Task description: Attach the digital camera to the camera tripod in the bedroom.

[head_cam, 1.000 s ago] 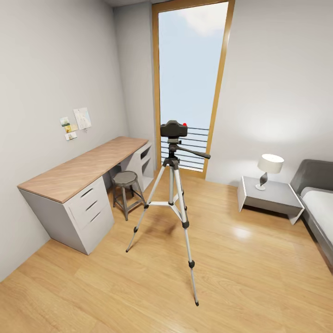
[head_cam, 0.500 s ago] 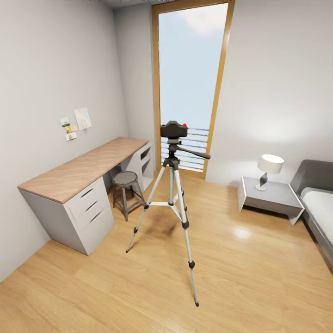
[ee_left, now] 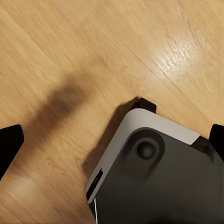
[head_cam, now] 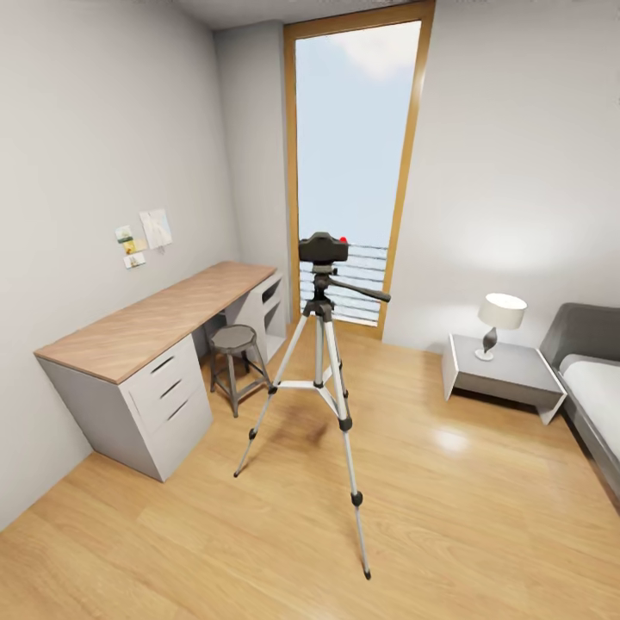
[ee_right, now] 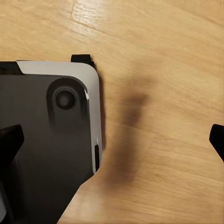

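Note:
The small black digital camera [head_cam: 323,248], with its red button on top, sits on the head of the camera tripod [head_cam: 320,379]. The tripod stands on the wood floor in the middle of the bedroom, in front of the tall window [head_cam: 353,146]; its pan handle points right. My left gripper [ee_left: 113,142] hangs open over the floor, its dark fingertips [ee_left: 8,147] wide apart with nothing between them. My right gripper [ee_right: 113,141] is open the same way, with one fingertip [ee_right: 218,139] at the frame's edge.
A wood-topped white desk [head_cam: 155,314] runs along the left wall with a grey metal stool [head_cam: 232,340] beside it. A nightstand [head_cam: 504,368] with a lamp [head_cam: 501,314] and a grey bed [head_cam: 594,379] stand at the right. My dark base [ee_left: 154,182] shows below both grippers.
The head view has shifted slightly, showing more of the ceiling and the room a little farther off. The camera, the tripod and the furniture have not moved.

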Motion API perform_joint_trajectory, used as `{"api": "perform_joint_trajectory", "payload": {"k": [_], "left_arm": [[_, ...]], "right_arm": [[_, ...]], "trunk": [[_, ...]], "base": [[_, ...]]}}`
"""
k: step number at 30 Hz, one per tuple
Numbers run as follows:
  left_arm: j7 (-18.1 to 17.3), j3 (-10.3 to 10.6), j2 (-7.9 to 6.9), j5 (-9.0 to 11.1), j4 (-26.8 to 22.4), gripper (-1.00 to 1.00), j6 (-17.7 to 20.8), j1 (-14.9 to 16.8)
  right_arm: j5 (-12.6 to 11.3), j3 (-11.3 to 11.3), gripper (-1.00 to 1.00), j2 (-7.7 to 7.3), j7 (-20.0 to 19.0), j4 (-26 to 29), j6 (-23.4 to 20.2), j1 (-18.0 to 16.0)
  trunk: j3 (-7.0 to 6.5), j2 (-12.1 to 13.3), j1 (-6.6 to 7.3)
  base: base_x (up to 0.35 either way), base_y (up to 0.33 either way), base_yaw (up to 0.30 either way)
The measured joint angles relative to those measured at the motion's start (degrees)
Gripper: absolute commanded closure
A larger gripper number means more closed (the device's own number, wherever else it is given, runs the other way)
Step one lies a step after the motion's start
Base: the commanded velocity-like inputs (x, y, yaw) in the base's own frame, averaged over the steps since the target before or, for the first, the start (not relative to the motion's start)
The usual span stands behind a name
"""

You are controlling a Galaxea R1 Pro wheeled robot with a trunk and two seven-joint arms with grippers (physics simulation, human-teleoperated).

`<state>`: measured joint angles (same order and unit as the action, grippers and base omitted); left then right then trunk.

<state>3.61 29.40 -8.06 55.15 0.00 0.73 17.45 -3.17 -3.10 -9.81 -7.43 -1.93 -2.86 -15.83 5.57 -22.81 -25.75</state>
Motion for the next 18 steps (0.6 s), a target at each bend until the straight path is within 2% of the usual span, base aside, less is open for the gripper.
{"api": "perform_joint_trajectory", "payload": {"k": [6,18], "left_arm": [[-0.08,-0.01,0.24,0.07,-0.31,-1.00,-0.55,0.01],[-0.14,-0.19,1.74,0.19,-0.64,-1.00,-0.87,0.02]], "right_arm": [[0.00,0.00,-1.00,0.06,0.00,0.00,0.26,0.21],[0.00,0.00,-1.00,0.06,0.00,0.00,1.75,0.33]], "trunk": [[-0.56,0.00,0.00],[-1.67,0.00,0.00]], "base": [[0.000,0.000,0.000],[0.000,0.000,0.000]]}}
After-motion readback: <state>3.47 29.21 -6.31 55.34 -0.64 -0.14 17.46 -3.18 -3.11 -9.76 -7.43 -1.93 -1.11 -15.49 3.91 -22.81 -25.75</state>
